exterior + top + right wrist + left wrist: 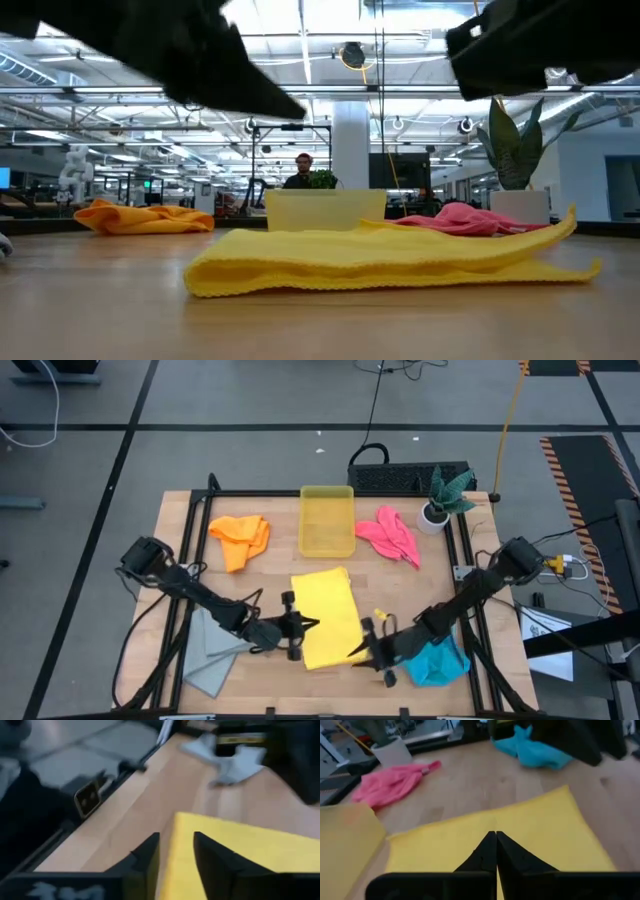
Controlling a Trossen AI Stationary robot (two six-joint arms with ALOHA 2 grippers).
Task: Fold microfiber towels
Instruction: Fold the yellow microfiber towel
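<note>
While the yellow towel (326, 616) lies folded at lower centre of the worktop (270, 575), the left gripper (305, 626), fingers pressed together, sits at its left edge, and the right gripper (365, 643), fingers apart, straddles its right edge.

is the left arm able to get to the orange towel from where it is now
Probably yes. The left gripper sits at the yellow towel, and bare table lies between it and the orange towel.
</note>
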